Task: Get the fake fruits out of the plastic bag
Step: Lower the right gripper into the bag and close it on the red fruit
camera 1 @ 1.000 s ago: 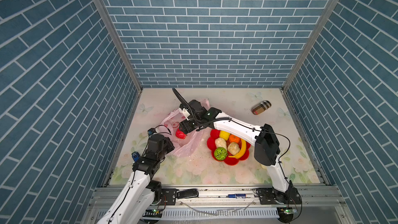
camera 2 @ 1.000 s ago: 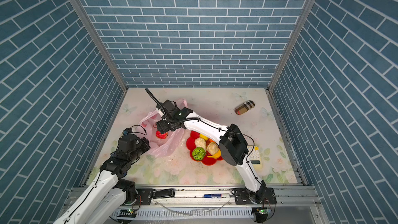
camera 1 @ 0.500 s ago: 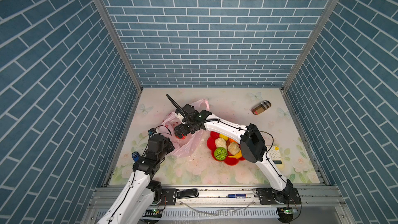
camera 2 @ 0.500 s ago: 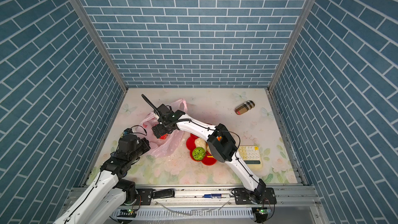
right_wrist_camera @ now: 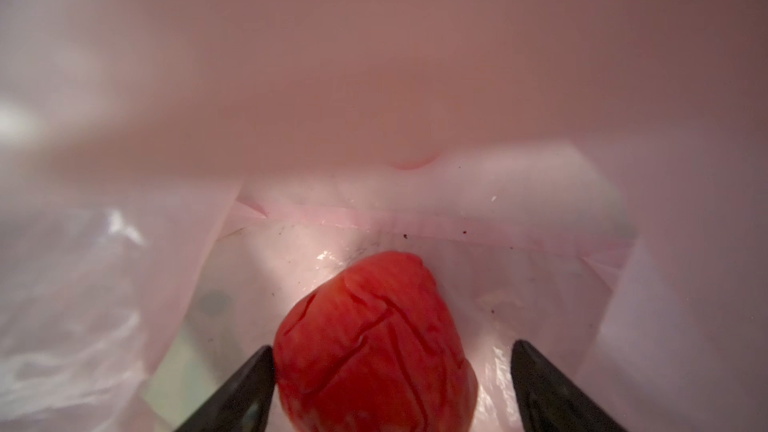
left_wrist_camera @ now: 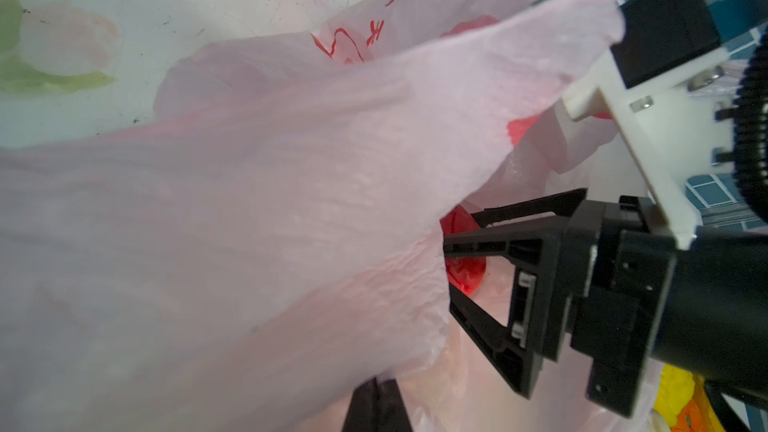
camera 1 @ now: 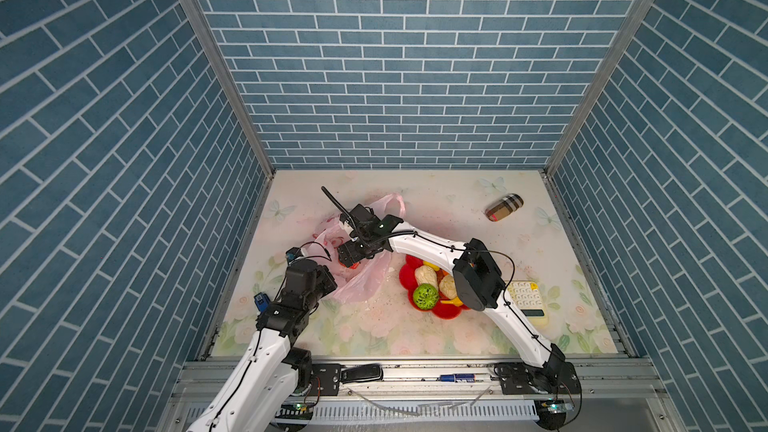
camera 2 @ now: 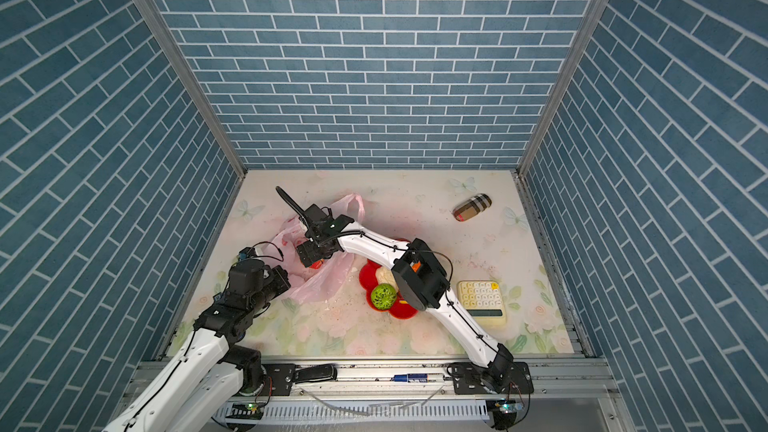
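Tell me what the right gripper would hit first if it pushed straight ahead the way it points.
The wrinkled red fruit, lying between the open fingers of the right gripper inside the plastic bag. Beyond it, only the bag's bottom seam; depth is hard to judge.

Both top views were bright, evenly lit from overhead and sharp, the blue brick walls (camera 1: pixel 124 118) splaying outward at the edges. Shadows on the pale floral worktop (camera 1: pixel 374 334) were faint. Around the right end effector (right_wrist_camera: pixel 391 347), the thin translucent pale-pink plastic bag (right_wrist_camera: pixel 374 76) glowed, backlit and blurred; the wrinkled red toy fruit (right_wrist_camera: pixel 374 338) between its jaws was fairly sharp.
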### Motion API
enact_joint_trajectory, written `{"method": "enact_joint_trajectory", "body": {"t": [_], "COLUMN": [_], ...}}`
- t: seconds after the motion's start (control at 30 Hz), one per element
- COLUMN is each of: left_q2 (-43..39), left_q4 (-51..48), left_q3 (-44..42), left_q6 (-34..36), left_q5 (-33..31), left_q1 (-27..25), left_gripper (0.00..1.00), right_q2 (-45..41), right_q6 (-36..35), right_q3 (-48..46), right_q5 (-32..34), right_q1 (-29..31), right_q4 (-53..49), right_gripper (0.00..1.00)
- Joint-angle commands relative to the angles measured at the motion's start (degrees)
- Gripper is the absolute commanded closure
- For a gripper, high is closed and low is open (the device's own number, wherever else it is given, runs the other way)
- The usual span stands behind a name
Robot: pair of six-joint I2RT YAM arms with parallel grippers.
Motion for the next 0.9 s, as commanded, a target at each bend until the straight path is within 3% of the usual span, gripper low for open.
{"method": "enact_joint_trajectory", "body": {"t": [0.0,0.5,0.87], "left_q2": [0.1,1.8,5.0], "left_q4": [0.1,1.9,3.4], "left_q3": [-0.5,-0.2,1.7], "left_q6": [0.6,0.3,0.0], "left_q5": [0.1,0.3,-0.2], "left_q1": [0.3,0.2,0.3], "left_gripper": [0.97,0.97,0.97], "right_q2": [1.3,1.0,-5.3], "right_q6": [1.7,1.9,1.4], "right_q3": [2.5,2.1,-2.4], "right_q5": [0.3,-0.4,-1.4], "right_q1": [-0.2,-0.2,-0.3], "right_q4": [-0.6,0.2,2.2], "right_gripper": [0.13,0.33,0.47]}}
